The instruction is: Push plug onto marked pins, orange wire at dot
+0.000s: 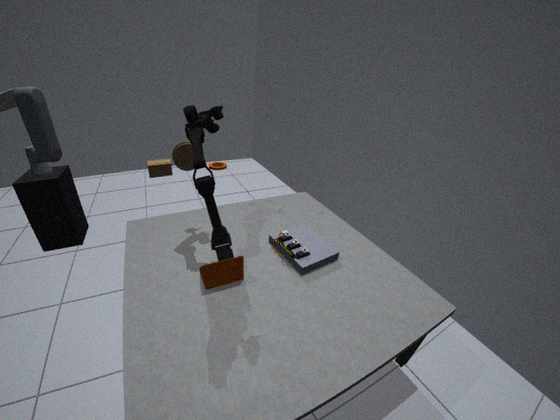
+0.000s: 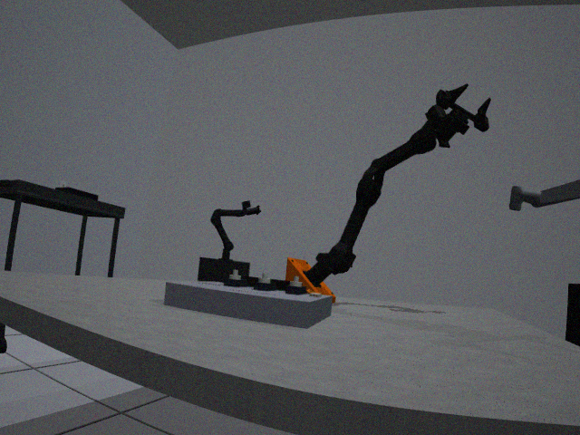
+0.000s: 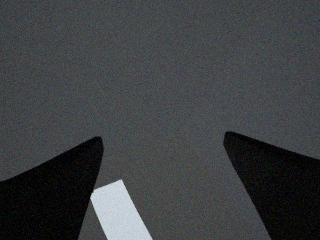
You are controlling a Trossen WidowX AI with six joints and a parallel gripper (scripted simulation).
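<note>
The grey holder (image 1: 318,248) (image 2: 243,306) lies on the table (image 1: 180,343) (image 2: 398,355). Three small dark servos with pale tops sit on it, one servo (image 1: 302,253) (image 2: 295,288) at an end of their row. Thin orange and yellow leads (image 1: 276,251) show along one long side in the top view. The plug, single pins, coloured band and dot are too small to tell there; the exterior view hides that side. My gripper (image 2: 478,91) (image 3: 165,141) is open and empty, raised high above the table and well away from the holder. The wrist view shows neither holder nor plug.
My arm stands on an orange base bracket (image 1: 221,273) beside the holder. Beyond the table are a grey arm (image 1: 43,126) on a black pedestal (image 1: 52,210), a wooden box (image 1: 160,168) and an orange ring (image 1: 217,165). The exterior view shows a dark table (image 2: 102,208) at left.
</note>
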